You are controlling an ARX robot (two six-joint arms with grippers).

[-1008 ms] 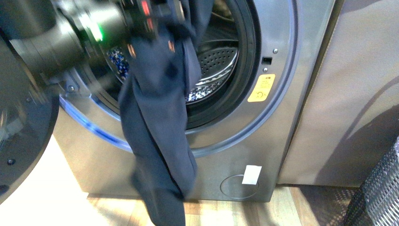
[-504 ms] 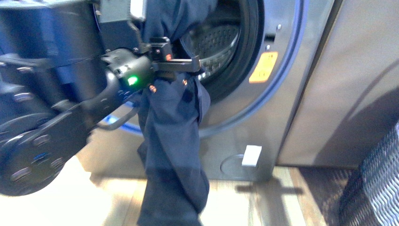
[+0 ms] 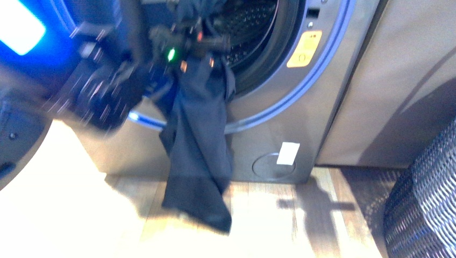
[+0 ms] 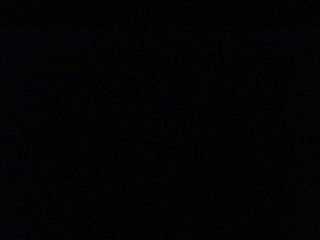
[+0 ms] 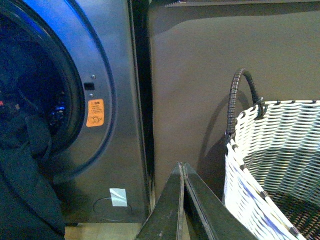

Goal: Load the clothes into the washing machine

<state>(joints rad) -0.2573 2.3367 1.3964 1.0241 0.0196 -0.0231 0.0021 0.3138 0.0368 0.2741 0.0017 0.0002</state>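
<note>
The clothes (image 3: 198, 134), a long dark navy garment, hang from the porthole rim of the silver washing machine (image 3: 301, 118) down to the wooden floor. My left gripper (image 3: 201, 38) is shut on their upper part at the porthole mouth, with the perforated steel drum (image 3: 250, 24) just behind it. The arm behind the gripper is blurred. The left wrist view is dark. My right gripper (image 5: 183, 166) is shut with nothing in it, off to the right of the washing machine (image 5: 120, 100). That view shows the clothes (image 5: 25, 175) at the porthole's lower edge.
The dark round door (image 3: 16, 134) stands open at the left. A grey-brown cabinet (image 3: 398, 80) adjoins the machine on the right. A woven basket (image 3: 425, 204) stands in front of the cabinet, close beside my right gripper in the right wrist view (image 5: 280, 150). A yellow sticker (image 3: 304, 49) marks the porthole's right side.
My left gripper has moved further into the porthole with the clothes. The garment's lower end has lifted and now just reaches the floor.
</note>
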